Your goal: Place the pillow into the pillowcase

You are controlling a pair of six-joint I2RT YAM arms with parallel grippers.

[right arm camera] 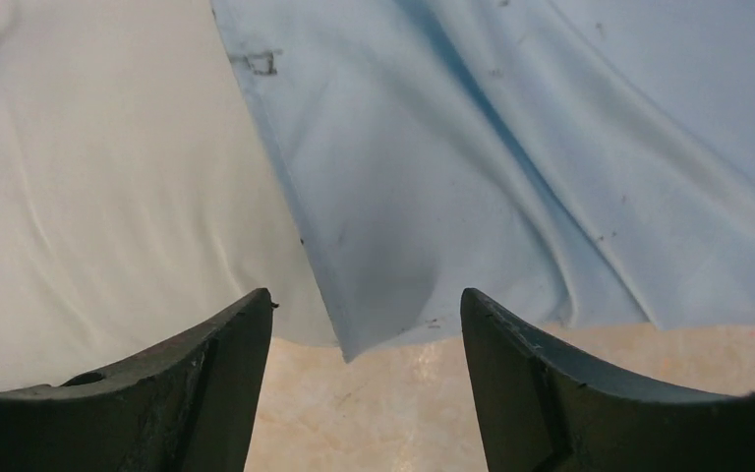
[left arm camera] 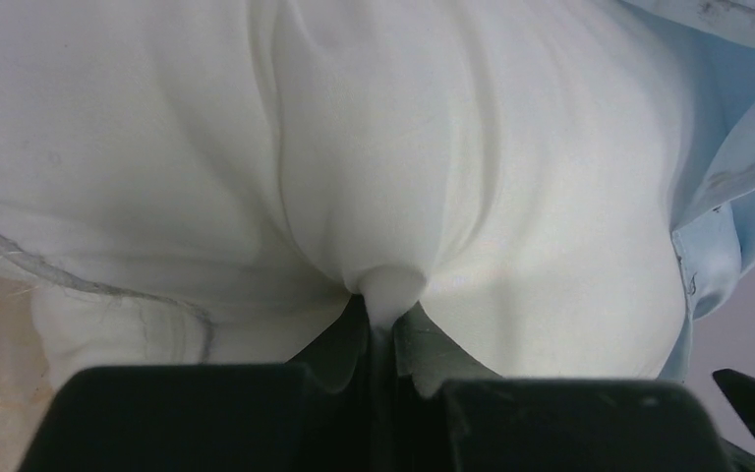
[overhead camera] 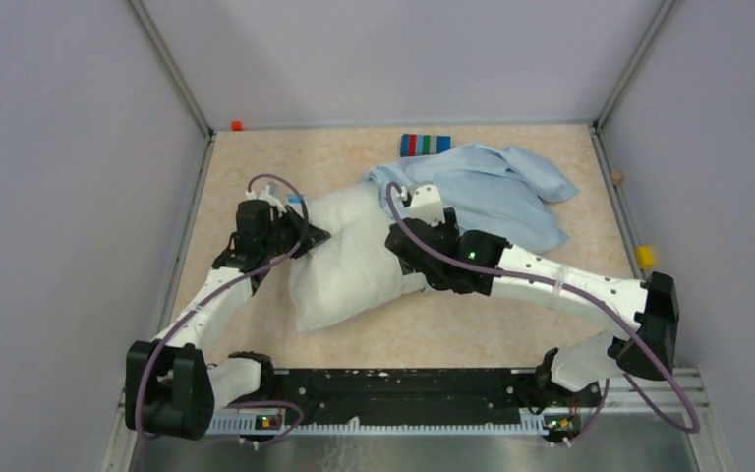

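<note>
Off-white pillow [overhead camera: 349, 265] lies on the table [overhead camera: 256, 167], its far end touching the blue pillowcase [overhead camera: 496, 182]; the left gripper [left arm camera: 385, 310] pinches a fold of it tight. Right gripper [right arm camera: 364, 295] gapes wide over the pillowcase edge, holding nothing.

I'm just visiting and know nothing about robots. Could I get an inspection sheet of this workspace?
Surface: beige table.
Job's things: white pillow mid-table; crumpled light-blue pillowcase overlaps its far end.
Clutter: striped colour block and orange block at far edge; yellow block at right edge.
Grippers: left pincer shut on a pinch of pillow; right pincer open over the pillowcase hem.
Cables: purple cables loop along both arms.
Surroundings: grey walls on three sides.
</note>
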